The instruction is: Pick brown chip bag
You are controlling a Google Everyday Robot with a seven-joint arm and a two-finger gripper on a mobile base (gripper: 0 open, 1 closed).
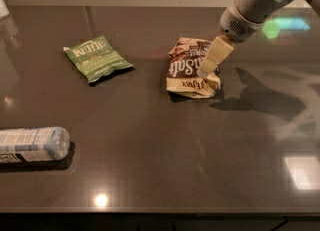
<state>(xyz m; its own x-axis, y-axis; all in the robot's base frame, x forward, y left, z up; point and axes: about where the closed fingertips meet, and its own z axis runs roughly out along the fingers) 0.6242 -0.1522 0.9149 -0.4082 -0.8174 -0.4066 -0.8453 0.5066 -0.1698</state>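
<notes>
The brown chip bag (189,69) lies crumpled on the dark table (160,140), right of centre, with white script lettering on brown and cream foil. My gripper (207,68) reaches in from the upper right on a pale arm. Its cream fingers (216,55) hang over the bag's right side, the tips still well above the foil. Part of the bag's right edge is hidden behind them.
A flat green chip bag (96,58) lies to the left of the brown bag. A plastic water bottle (31,144) lies on its side at the left front. The table's front edge runs along the bottom.
</notes>
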